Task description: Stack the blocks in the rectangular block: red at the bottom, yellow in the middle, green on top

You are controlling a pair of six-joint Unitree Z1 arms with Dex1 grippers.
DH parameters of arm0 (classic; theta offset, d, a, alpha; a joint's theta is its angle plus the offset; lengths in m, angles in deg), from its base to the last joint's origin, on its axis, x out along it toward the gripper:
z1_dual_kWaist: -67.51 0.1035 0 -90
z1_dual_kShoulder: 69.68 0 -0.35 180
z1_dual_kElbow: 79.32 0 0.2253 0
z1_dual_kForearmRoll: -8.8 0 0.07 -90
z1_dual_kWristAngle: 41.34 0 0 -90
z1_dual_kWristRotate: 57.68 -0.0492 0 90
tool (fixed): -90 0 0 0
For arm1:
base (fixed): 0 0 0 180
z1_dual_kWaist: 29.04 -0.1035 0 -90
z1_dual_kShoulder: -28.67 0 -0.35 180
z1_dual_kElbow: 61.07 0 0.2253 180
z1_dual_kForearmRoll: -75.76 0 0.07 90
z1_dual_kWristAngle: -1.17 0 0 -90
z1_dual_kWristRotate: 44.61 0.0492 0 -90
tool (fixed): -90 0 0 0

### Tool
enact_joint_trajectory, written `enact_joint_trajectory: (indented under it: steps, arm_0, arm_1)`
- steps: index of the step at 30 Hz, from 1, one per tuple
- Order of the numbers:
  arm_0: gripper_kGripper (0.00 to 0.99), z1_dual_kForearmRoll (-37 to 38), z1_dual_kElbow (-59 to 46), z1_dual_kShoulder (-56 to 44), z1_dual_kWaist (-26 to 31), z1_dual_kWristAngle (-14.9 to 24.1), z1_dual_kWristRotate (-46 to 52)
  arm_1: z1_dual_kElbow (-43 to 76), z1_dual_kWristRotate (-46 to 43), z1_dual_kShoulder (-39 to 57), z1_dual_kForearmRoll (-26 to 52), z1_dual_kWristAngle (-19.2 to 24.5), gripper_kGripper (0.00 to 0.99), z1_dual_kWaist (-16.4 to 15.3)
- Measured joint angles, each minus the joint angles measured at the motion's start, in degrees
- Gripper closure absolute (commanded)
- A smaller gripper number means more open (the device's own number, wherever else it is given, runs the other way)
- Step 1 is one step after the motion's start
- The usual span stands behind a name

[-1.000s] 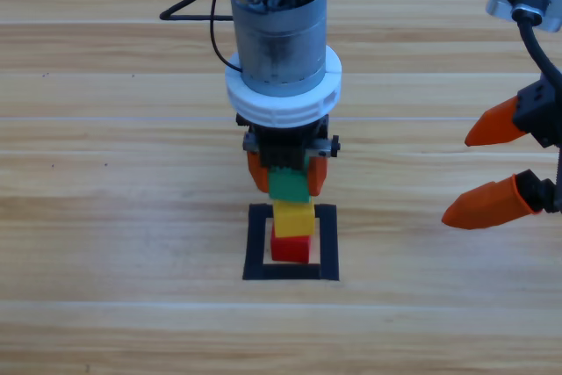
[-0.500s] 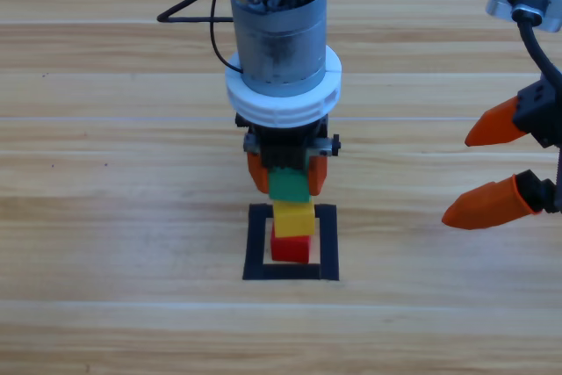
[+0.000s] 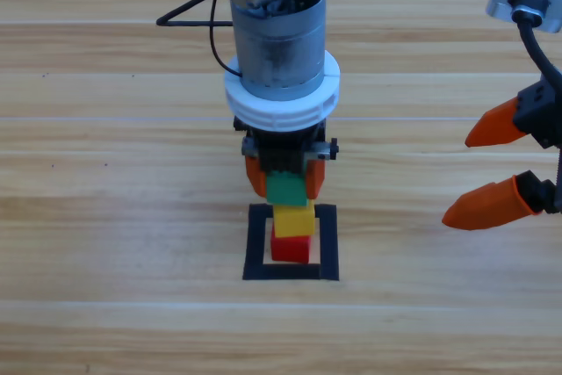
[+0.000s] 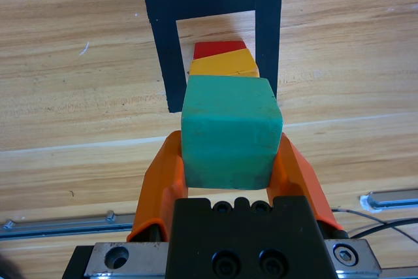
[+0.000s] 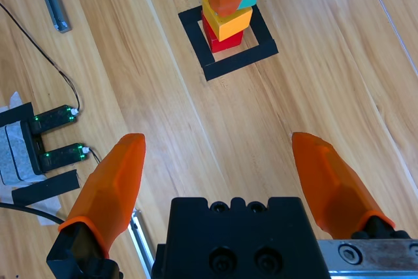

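Gripping green [image 4: 230,132] in left tool [image 3: 284,177] above yellow [image 3: 293,218], red [image 3: 291,248] | right tool [image 3: 500,164] wide, aside

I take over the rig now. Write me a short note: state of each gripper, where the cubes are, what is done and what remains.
Left gripper: shut on the small teal-green cube, holding it on top of the stack.
Right gripper: open, waiting at the right edge, away from the stack.
Small red cube sits inside the black tape square; small yellow cube is on it.
Done: red and yellow stacked, green brought on top.
Left: open the left jaws and draw the arm away without knocking the stack.
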State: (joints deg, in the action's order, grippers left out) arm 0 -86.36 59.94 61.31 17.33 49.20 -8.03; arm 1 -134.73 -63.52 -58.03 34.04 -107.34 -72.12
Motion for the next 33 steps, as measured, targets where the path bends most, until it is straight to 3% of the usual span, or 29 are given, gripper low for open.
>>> enact_joint_trajectory:
  steps: [31, 33]
  arm_0:
    - [0.837, 0.0, 0.2, 1.3, -0.3, 0.0, 0.2]
    - [0.792, 0.0, 0.2, 1.3, -0.3, 0.0, 0.2]
  arm_1:
    - [0.0, 0.0, 0.0, 0.0, 0.0, 0.004, 0.0]
    - [0.0, 0.0, 0.0, 0.0, 0.0, 0.004, 0.0]
